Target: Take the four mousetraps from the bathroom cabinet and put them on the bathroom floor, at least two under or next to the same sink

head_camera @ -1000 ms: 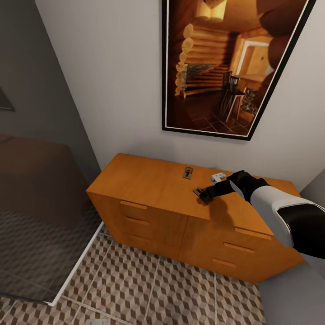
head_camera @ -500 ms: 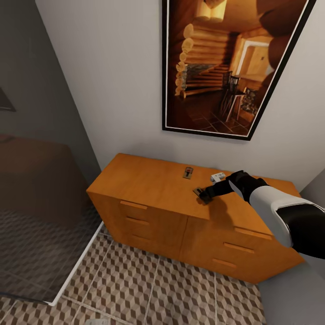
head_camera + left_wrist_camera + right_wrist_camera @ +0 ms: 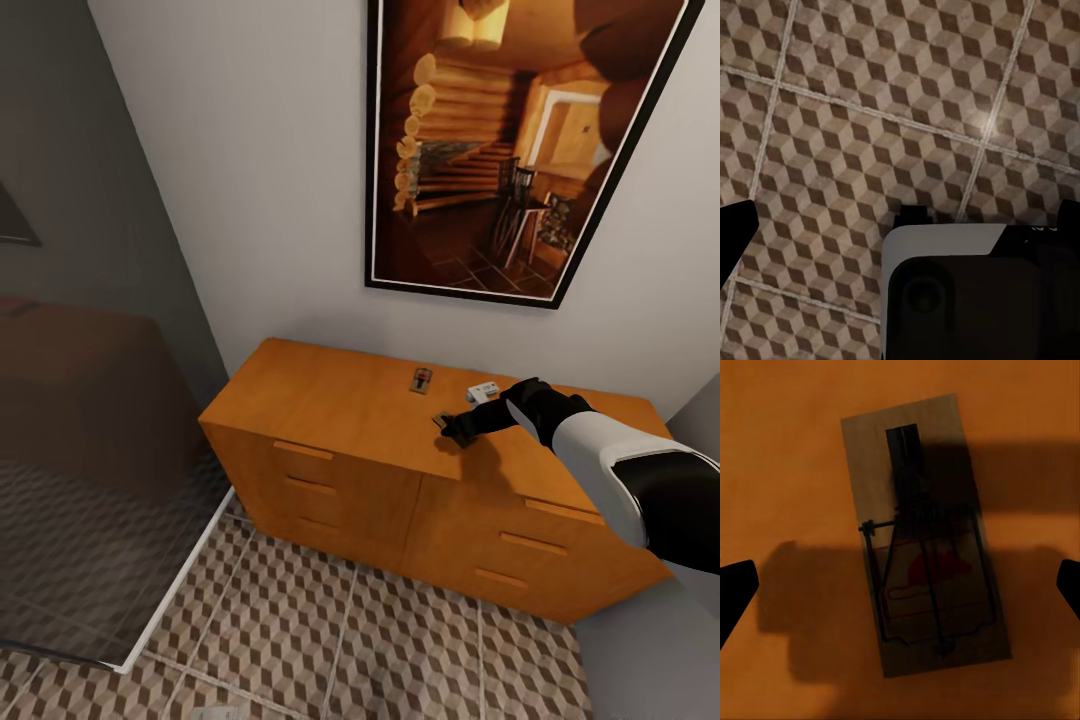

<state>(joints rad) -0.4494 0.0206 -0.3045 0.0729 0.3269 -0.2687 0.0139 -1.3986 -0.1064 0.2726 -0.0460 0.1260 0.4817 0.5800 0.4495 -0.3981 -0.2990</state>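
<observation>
Trap under the right gripper [image 3: 447, 427] on the cabinet [image 3: 330, 400] top.

The gripper hangs just above a mousetrap [image 3: 924, 534], near the cabinet's front edge; in the right wrist view its fingertips [image 3: 735, 592] sit at the frame's two sides, spread wide with the trap lying flat between them, untouched, board slightly angled, dark wire bar and a red mark on its face. That detail is too small to read in the head view, which adds a second trap [image 3: 421, 379] farther back toward the wall and a small white object [image 3: 484, 391] beside the arm. Most of the cabinet top to the left is bare wood. The left wrist view looks down on cube-patterned floor [image 3: 870, 112] with pale grout; the left gripper [image 3: 900, 225] shows dark fingertips at both frame sides, spread apart, holding nothing. A framed picture [image 3: 510, 140] hangs above.
</observation>
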